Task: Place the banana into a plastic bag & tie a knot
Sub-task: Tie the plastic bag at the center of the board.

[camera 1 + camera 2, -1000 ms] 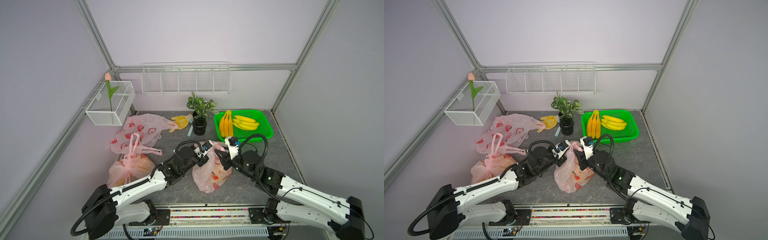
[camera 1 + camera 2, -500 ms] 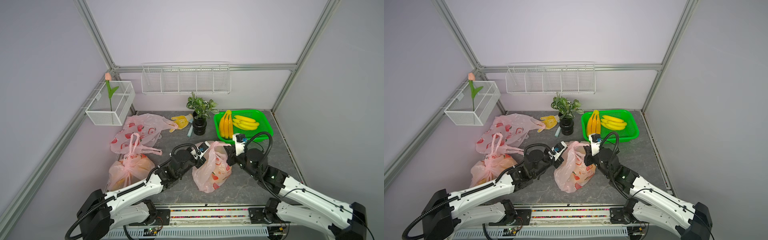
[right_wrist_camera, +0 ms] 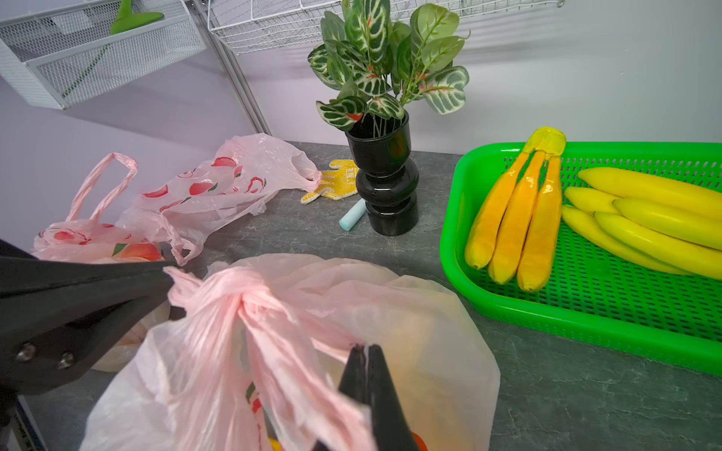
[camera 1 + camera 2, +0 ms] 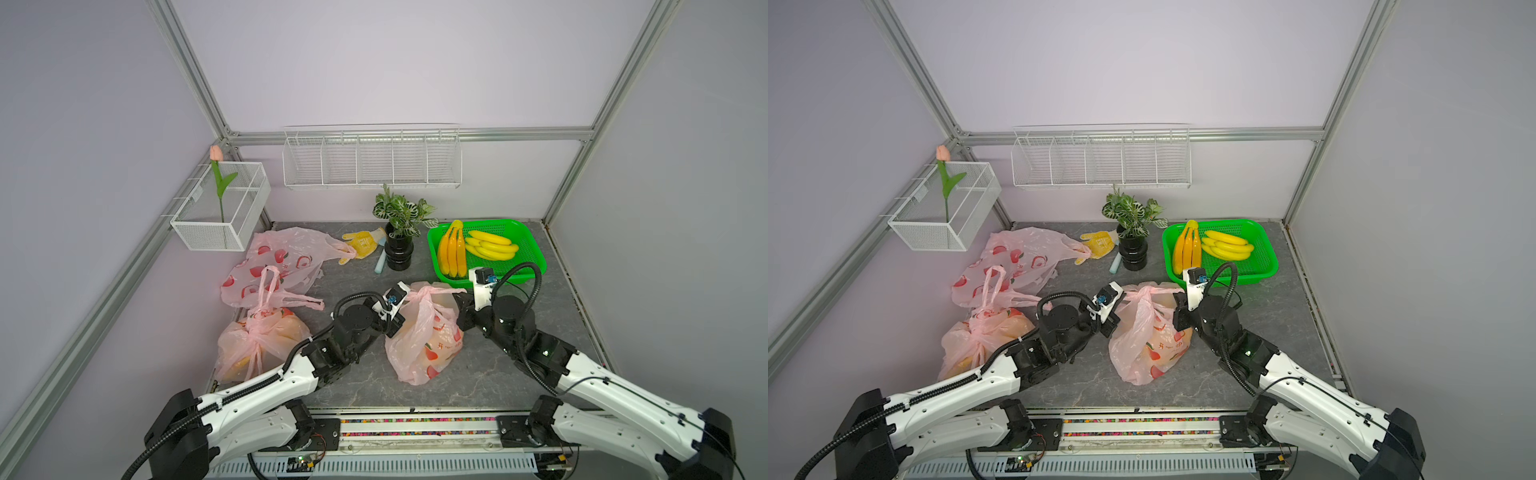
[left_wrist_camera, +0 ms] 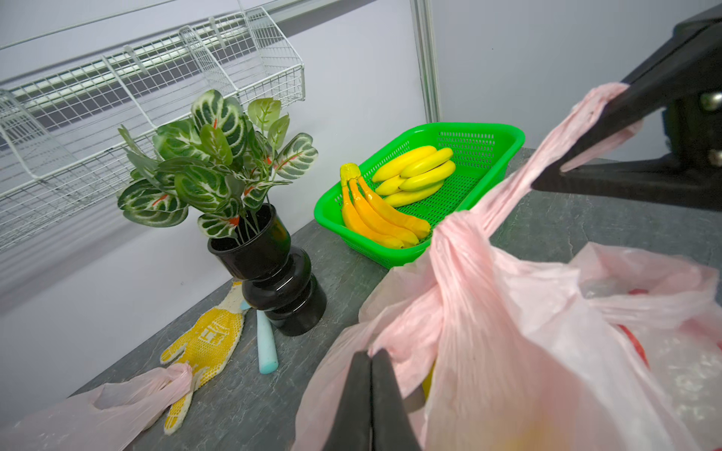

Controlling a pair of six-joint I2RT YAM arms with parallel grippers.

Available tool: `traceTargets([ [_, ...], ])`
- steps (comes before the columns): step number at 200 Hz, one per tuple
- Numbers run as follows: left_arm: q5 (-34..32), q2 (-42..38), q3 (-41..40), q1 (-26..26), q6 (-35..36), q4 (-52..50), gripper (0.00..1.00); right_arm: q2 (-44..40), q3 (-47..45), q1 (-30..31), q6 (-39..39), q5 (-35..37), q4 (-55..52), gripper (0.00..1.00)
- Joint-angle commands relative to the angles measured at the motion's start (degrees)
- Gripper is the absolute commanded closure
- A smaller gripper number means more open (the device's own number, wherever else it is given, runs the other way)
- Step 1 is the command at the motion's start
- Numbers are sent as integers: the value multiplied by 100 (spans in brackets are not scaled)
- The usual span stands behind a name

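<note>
The plastic bag (image 4: pixel 419 349) is set mid-width on the worktop (image 4: pixel 478 374), just before the green tray (image 4: pixel 478 223). Its top is tied in a knot (image 3: pixel 250 291); one end is clamped in the left gripper (image 5: pixel 370 357), the other in the right gripper (image 3: pixel 365 351).

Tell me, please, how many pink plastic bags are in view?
3. The flat bag lies empty at the back left; the tied bag, filled, sits in front of it; the middle bag, knotted, stands at the centre. Others may be hidden beneath.

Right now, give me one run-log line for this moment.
left gripper: shut on bag | right gripper: shut on bag | knot: formed between grippers
</note>
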Motion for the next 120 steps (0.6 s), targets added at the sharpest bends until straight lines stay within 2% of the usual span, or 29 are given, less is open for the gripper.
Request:
traceTargets([
  [1, -465, -188, -112, 43, -270, 28, 100, 76, -186, -185, 153, 195, -212, 93],
  [54, -1070, -595, -484, 336, -887, -187, 100, 305, -293, -455, 426, 222, -425, 94],
  [88, -1560, -800, -824, 727, -1761, -433, 100, 414, -465, -529, 533, 260, -372, 93],
  [120, -1646, -641, -966, 979, -2569, -761, 100, 373, -669, -569, 597, 420, -325, 94],
])
